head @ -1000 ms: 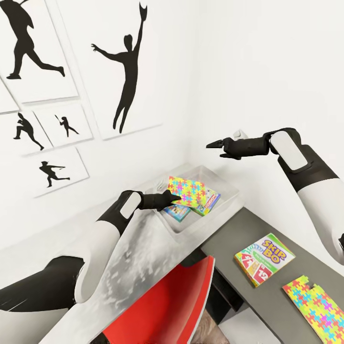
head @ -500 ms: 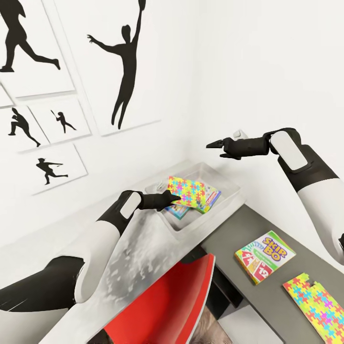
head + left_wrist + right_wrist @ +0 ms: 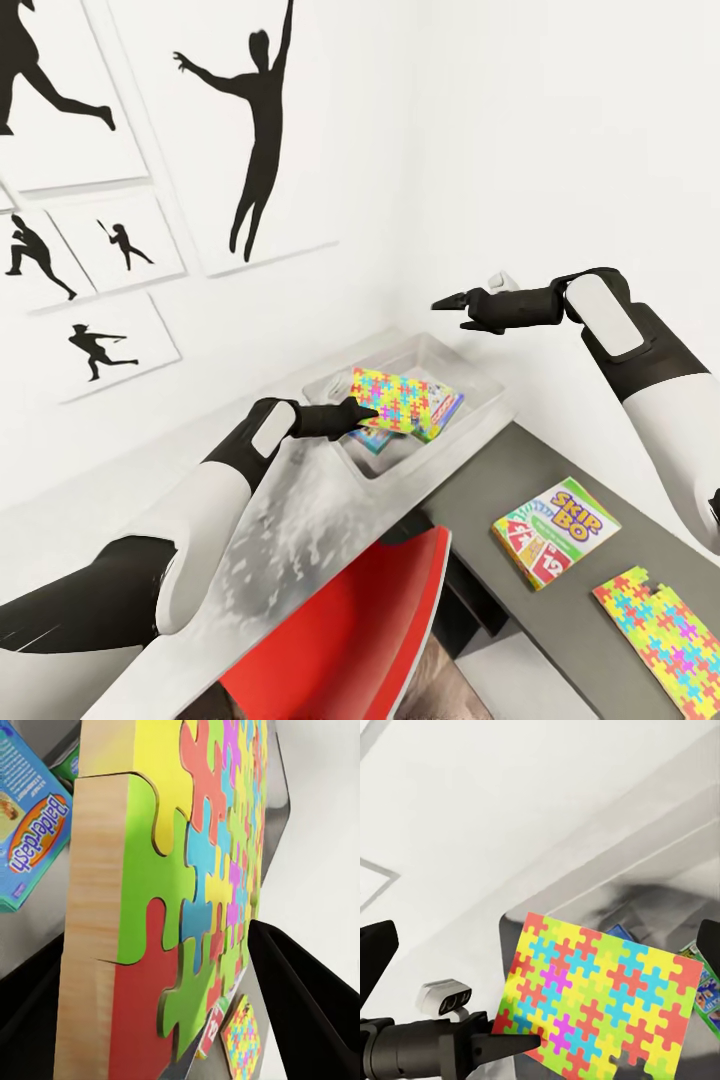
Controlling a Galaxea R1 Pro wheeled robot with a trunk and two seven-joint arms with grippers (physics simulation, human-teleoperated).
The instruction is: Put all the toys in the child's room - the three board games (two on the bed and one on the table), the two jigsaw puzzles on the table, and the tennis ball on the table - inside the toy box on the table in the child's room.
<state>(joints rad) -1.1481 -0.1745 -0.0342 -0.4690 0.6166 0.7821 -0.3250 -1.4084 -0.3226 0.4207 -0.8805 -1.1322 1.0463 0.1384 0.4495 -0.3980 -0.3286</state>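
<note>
head view: the left gripper pinches 1 jigsaw puzzle by its near edge, holding the sheet flat and slightly tilted over the toy box, above 2 board games lying inside. the sheet's span runs away from the claw toward the wall, well within the tray's rims, so a straight drop looks clear. the right gripper hangs above the far side of the tray, fingers wide apart and carrying nothing. on the dark lower part of the table, to the right, lie the skip-bo game and the second puzzle, nearer the right arm.

left wrist view: the puzzle stands edge-on between the 2 dark fingers, with the blue balderdash box below it.

right wrist view: the puzzle is held at its corner by the left gripper, over the grey tray floor.
</note>
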